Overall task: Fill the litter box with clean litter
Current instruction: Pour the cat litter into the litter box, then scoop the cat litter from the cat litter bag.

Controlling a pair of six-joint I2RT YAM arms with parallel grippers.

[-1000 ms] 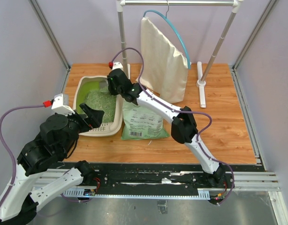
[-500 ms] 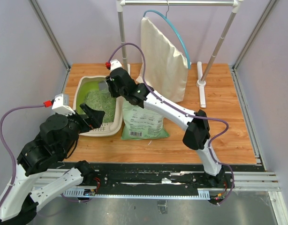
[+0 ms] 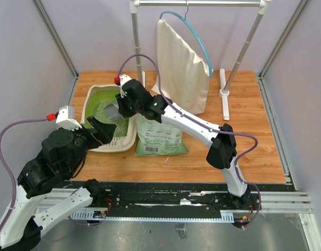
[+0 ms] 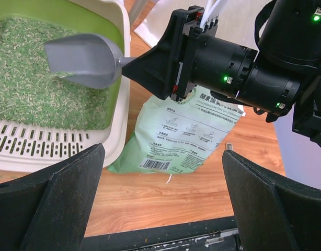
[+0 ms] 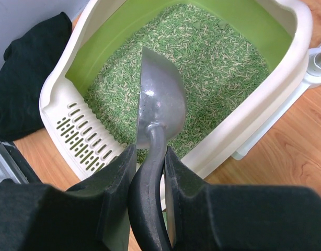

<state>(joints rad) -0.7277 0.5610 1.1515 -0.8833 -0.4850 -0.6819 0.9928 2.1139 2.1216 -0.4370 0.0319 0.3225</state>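
- While the right hand (image 5: 150, 157) pinches a grey scoop (image 5: 159, 102) by its handle, its bowl lies over the clean litter (image 5: 218, 52) in the litter box (image 3: 130, 133), left of centre in the top view.
- Left hand (image 3: 103, 127) gapes wide, empty, at the box's lower edge.

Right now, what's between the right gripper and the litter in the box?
The grey scoop: the right gripper is shut on its handle, and its bowl hangs over the litter. The right wrist view shows it best.

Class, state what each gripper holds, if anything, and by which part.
The right gripper holds the grey scoop by its handle; the open left gripper holds nothing.
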